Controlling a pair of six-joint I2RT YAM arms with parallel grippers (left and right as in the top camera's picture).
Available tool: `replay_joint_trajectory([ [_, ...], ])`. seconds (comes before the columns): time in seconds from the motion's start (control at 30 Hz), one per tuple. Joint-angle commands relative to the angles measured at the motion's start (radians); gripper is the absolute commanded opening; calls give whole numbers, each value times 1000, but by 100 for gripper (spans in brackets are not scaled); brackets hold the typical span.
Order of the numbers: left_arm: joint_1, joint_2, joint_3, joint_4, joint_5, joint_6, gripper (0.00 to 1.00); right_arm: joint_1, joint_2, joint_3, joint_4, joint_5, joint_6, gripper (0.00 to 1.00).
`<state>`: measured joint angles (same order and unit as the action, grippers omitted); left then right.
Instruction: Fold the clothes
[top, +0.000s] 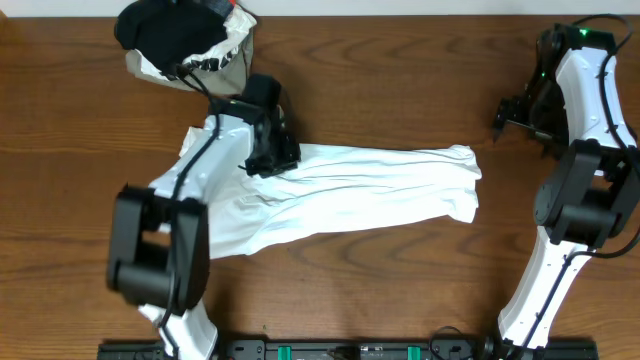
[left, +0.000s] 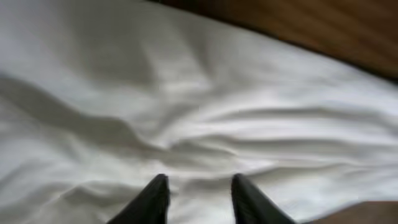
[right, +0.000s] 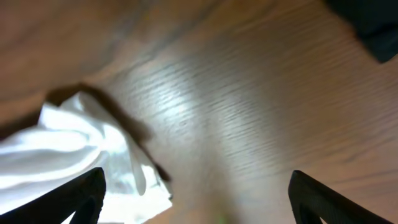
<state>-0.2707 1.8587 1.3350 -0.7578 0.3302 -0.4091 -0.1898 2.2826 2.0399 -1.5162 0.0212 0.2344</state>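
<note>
White T-shirt (top: 370, 190) lies stretched across the middle of the wooden tabletop (top: 400, 70). It is gathered lengthwise into a long, rumpled band that runs from under the left arm (top: 165, 240) toward the right side, its far end bunched into a narrow, crumpled edge. The left gripper (top: 270, 152) hangs over the shirt's upper left edge. From the left wrist camera its two dark fingers (left: 155, 199) stand partly apart above wrinkled white cloth, with nothing pinched between them; whether the tips touch the fabric cannot be told. The right gripper (top: 512, 115) is just beside the shirt's right end, over bare wood toward the tabletop's right rear. The right wrist camera shows its fingers (right: 84, 196) spread wide and empty, with the shirt's crumpled end lying on the wood just beside one of them. A heap of other clothes (top: 185, 40) sits at the tabletop's rear left corner, with a black garment on top and white cloth with black print and an olive-grey piece beneath. The heap lies just behind the left gripper and near the white T-shirt's upper left end.
</note>
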Motion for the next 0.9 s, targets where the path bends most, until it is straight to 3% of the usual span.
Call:
replay_joint_trajectory([
  [0.0, -11, -67, -2, -26, -16, 12, 57, -5, -5, -4, -23, -184, -151, 93],
  [0.03, -15, -82, -2, -42, -16, 12, 72, -5, -5, -17, -25, -260, -213, 93],
  [0.13, -17, -99, -2, -74, -17, 12, 99, -6, -5, -53, -18, -317, -288, 95],
  [0.57, 8, -99, -2, -80, -88, 13, 98, -14, -5, -289, 180, -334, -304, 99],
  [0.87, 8, -99, -2, -79, -88, 13, 98, -14, -5, -373, 192, -412, -324, 99],
])
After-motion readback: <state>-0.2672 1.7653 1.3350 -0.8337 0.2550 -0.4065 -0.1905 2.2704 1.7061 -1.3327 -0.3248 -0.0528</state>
